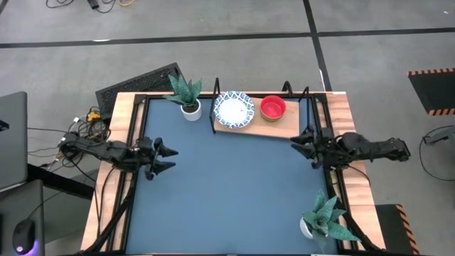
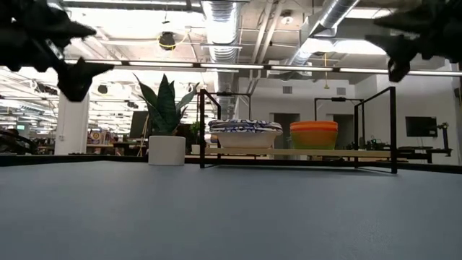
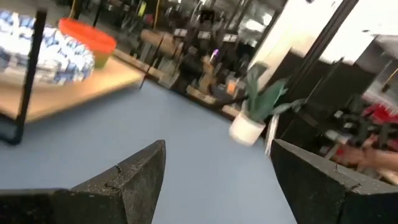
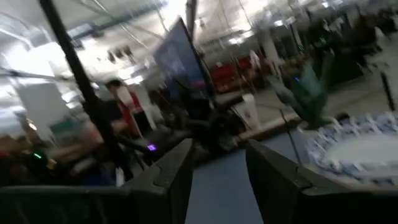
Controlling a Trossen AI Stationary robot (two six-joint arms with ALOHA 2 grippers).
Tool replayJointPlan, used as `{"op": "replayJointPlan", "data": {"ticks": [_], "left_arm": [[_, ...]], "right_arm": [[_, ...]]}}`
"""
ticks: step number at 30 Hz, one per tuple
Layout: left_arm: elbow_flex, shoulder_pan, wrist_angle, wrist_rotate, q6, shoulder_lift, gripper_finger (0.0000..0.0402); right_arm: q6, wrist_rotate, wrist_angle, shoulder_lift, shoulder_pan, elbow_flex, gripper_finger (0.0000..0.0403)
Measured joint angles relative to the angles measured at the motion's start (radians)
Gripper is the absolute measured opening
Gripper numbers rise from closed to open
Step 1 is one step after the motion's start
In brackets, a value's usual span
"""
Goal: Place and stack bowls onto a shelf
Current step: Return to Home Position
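Observation:
The shelf (image 1: 279, 128) stands at the table's far edge, a light wooden board on a black wire frame (image 2: 289, 153). On its board sit the white bowls with blue patterned rims (image 1: 233, 109) (image 2: 245, 133) (image 3: 46, 50) (image 4: 354, 152), stacked, and beside them, toward the table's right, a red bowl (image 1: 273, 107) (image 3: 87, 36) topping a stack with a green one showing below (image 2: 313, 136). My left gripper (image 1: 173, 158) (image 3: 217, 162) hovers open over the table's left side. My right gripper (image 1: 293, 142) (image 4: 217, 158) hovers open over the right side, just in front of the shelf's right end. Neither touches anything.
A potted spiky plant (image 1: 187, 96) (image 2: 167, 119) stands left of the shelf at the far edge; a second one (image 1: 323, 220) stands at the near right corner. The blue tabletop (image 1: 227, 192) lies between the arms. A person in red (image 4: 124, 99) shows in the room beyond.

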Motion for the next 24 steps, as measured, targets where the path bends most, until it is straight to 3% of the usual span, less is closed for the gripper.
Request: {"op": "replayJointPlan", "data": {"ticks": [4,9,12,19,24], "left_arm": [[0.000,0.001,-0.013,-0.001,0.097,-0.003,0.0274],[0.000,0.004,-0.013,-0.029,0.158,0.000,0.0274],[-0.001,0.004,-0.013,-0.014,0.168,0.000,0.0274],[-0.001,-0.001,-0.017,0.020,0.174,-0.001,0.0274],[-0.001,-0.001,-0.051,0.216,0.136,-0.001,0.0274]], "right_arm": [[-0.005,0.019,-0.184,0.001,-0.001,0.002,0.0173],[0.049,0.150,-0.388,0.001,-0.001,0.003,0.0173],[0.066,0.201,-0.419,0.004,-0.003,0.008,0.0173],[0.035,0.196,-0.422,0.007,-0.002,0.008,0.0173],[-0.006,0.184,-0.425,0.007,0.002,0.008,0.0173]]}}
